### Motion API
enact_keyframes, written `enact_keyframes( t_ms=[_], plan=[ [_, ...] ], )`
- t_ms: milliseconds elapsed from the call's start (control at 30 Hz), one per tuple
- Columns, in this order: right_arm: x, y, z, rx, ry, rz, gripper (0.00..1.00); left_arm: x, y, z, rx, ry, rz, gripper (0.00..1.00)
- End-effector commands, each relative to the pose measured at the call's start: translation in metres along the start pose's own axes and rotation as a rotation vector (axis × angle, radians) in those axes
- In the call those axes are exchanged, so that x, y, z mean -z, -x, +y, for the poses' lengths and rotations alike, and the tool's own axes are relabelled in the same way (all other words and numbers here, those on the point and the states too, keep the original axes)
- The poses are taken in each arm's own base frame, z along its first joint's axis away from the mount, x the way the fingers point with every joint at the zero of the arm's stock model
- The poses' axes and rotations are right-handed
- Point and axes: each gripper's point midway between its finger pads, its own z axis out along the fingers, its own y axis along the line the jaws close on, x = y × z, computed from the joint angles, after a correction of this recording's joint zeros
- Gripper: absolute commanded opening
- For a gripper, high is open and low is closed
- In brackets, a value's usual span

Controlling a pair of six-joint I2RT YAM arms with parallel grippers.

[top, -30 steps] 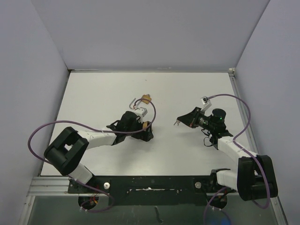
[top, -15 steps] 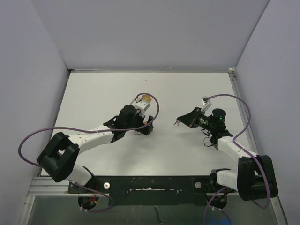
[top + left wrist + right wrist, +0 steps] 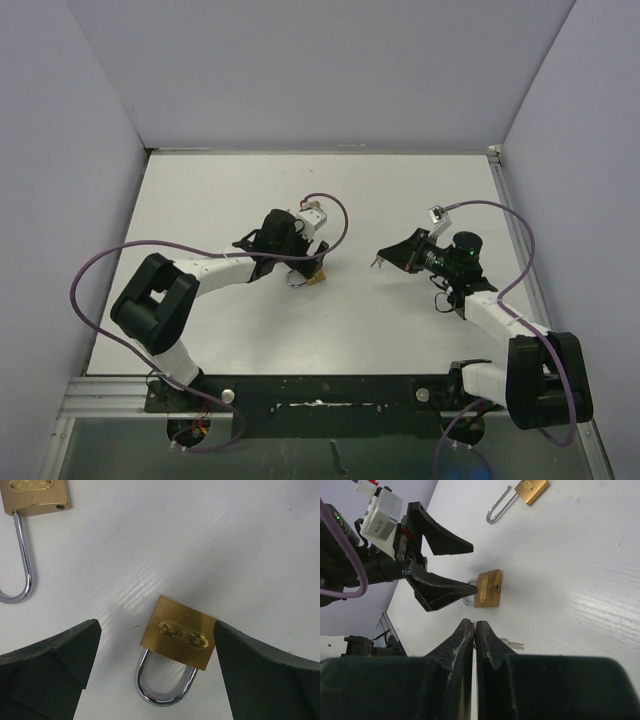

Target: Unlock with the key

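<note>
the padlock (image 3: 179, 639) is seen flat on the bench (image 3: 225, 540) between the spread left fingers (image 3: 60, 655), the key (image 3: 512, 643) just beside the pressed-together right fingers (image 3: 465, 640), its hold untellable; clamped off-centre, the padlock could be twisted aside.

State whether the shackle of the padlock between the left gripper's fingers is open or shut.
Shut: both legs of the shackle enter the padlock body.

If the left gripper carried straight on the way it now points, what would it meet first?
Most likely the brass padlock lying flat between the left gripper's open fingers, then the table; depth is hard to judge.
</note>
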Motion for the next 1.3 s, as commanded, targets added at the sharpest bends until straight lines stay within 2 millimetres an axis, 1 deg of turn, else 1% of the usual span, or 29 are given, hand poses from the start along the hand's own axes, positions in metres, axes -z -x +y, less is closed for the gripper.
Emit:
enact_keyframes(
  t_ms=[0, 100, 267, 533, 833, 1267],
  plan=[
    [0.003, 0.017, 0.015, 0.060, 0.045, -0.044, 0.00, -0.007, 0.018, -0.002, -0.023, -0.059, -0.031, 0.98],
    [0.003, 0.017, 0.015, 0.060, 0.045, -0.044, 0.00, -0.011, 0.012, -0.008, -0.019, -0.094, -0.007, 0.98],
    [0.003, 0.017, 0.015, 0.060, 0.045, -0.044, 0.00, -0.011, 0.002, -0.016, -0.008, -0.139, 0.021, 0.98],
    [0.003, 0.015, 0.013, 0.056, 0.040, -0.040, 0.00, -0.012, -0.015, -0.018, 0.003, -0.146, 0.066, 0.98],
    [0.003, 0.014, 0.012, 0.056, 0.038, -0.039, 0.00, -0.019, -0.031, -0.015, -0.002, -0.111, 0.107, 0.98],
    [0.003, 0.013, 0.010, 0.054, 0.034, -0.037, 0.00, -0.019, -0.051, -0.021, -0.086, -0.002, 0.168, 0.98]
  ],
)
